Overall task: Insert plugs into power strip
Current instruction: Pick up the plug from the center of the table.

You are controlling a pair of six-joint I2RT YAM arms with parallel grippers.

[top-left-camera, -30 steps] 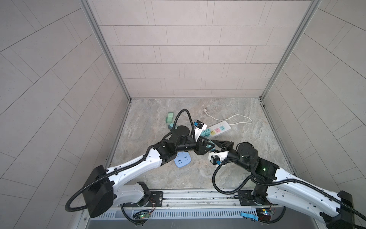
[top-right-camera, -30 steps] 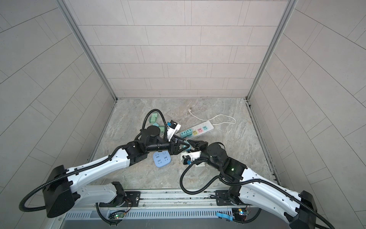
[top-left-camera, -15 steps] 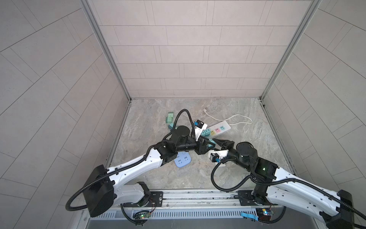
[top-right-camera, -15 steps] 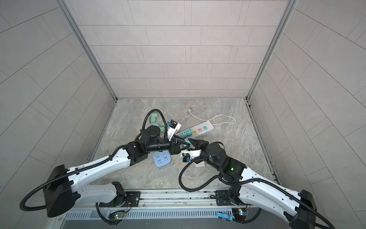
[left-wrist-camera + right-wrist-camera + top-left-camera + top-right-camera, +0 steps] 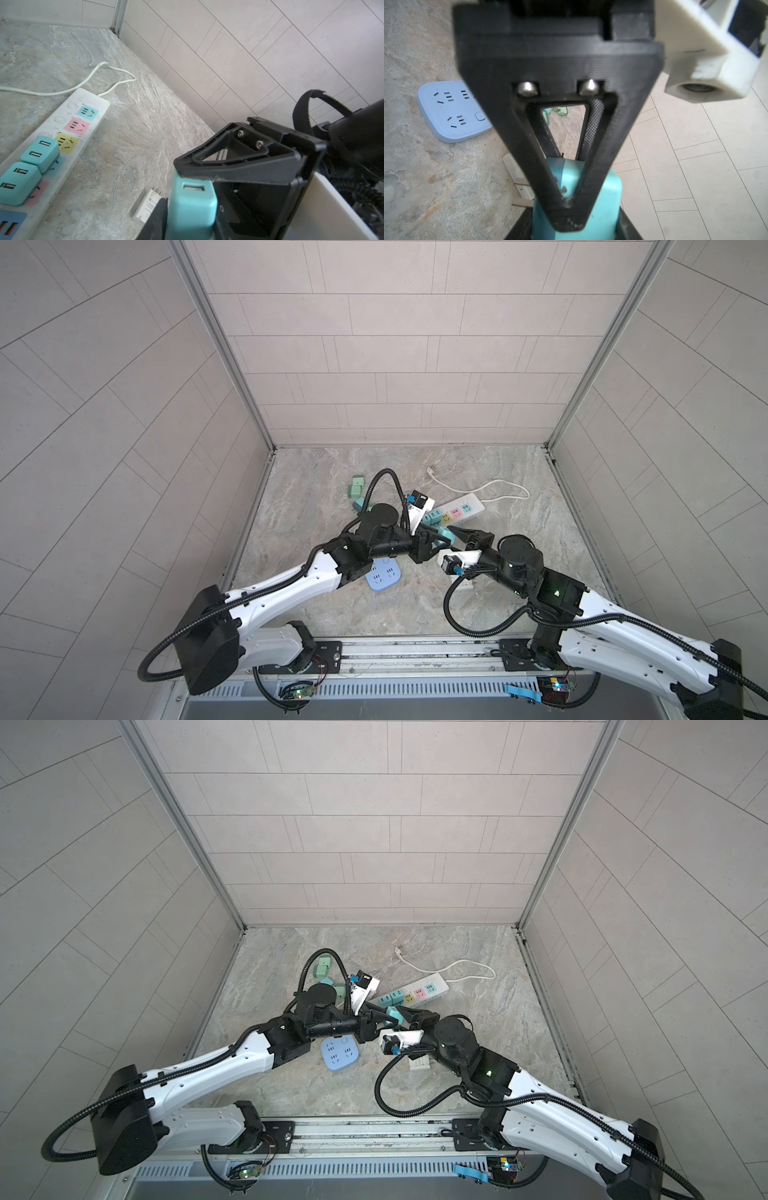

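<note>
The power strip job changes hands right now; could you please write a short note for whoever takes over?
Right gripper: shut on a teal plug, held above the table.
Left gripper: appears shut on the same plug, so a handover seems under way.
Power strip: two seated plugs; free sockets (yellow, pink, blue).
Loose: green plugs beyond the left arm, and a white charger block on the table.
Left to do: finish the handover, insert the held plug, then the rest.

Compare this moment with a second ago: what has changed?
The right arm has moved the teal plug slightly away from the front edge; both grippers still appear to grip it. Apart from the right arm and that plug, nothing visibly moved: the power strip, its two seated plugs and the blue socket block lie as before.
</note>
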